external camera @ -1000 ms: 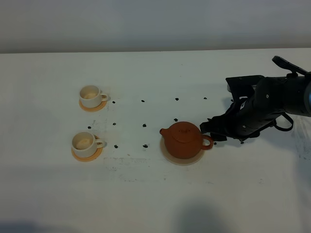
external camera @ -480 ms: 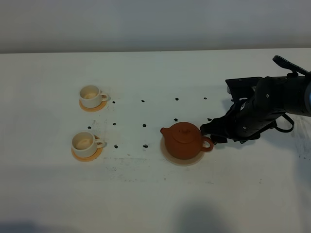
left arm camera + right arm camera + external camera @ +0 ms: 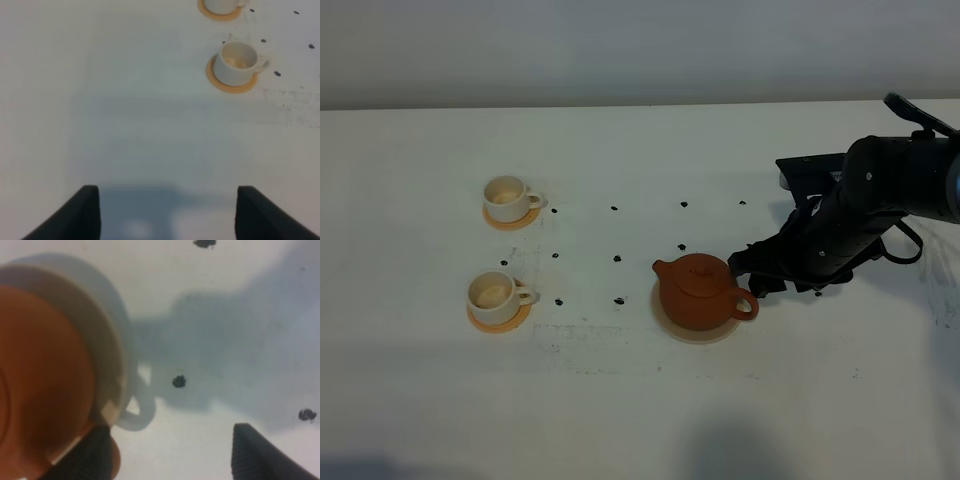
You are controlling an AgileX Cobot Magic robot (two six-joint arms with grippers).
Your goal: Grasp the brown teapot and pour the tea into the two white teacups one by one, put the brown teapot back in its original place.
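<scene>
- teapot sits on its disc, spout toward the cups, handle toward the right end effector.
- right end effector: spread wide, empty, just beside the handle; the spout-to-handle axis runs on toward it.
- left end effector: released, empty, well apart from the teapot.

Teapot looked matt, unglazed clay; cups looked smooth, glazed ceramic; tabletop was matt white, smooth, lightly scuffed.

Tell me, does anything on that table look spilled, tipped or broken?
Nothing tipped or broken: the brown teapot sits upright on its disc, both white teacups upright. Only small dark specks dot the table between them.
</scene>
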